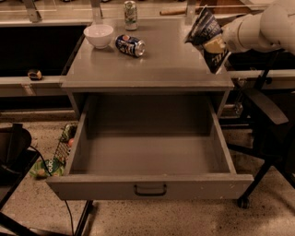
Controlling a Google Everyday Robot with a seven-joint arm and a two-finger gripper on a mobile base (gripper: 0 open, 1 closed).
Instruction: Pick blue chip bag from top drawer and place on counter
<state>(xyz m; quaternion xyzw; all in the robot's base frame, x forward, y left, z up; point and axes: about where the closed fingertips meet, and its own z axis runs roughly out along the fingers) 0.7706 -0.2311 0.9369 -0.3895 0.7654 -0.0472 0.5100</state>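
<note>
The blue chip bag [206, 36] hangs in the air over the right edge of the counter [156, 64], held by my gripper [215, 45], which is shut on it. The bag is crinkled dark blue foil with white lettering. My white arm reaches in from the upper right. The top drawer [150, 159] stands pulled fully open below the counter and holds nothing; its dark handle [150, 190] is centred on the front panel.
On the counter's back left stand a white bowl [98, 35], a blue soda can [130, 45] lying on its side, and an upright green-white can [131, 8]. A black chair [265, 115] stands right of the cabinet. Clutter [55, 159] lies on the floor at the left.
</note>
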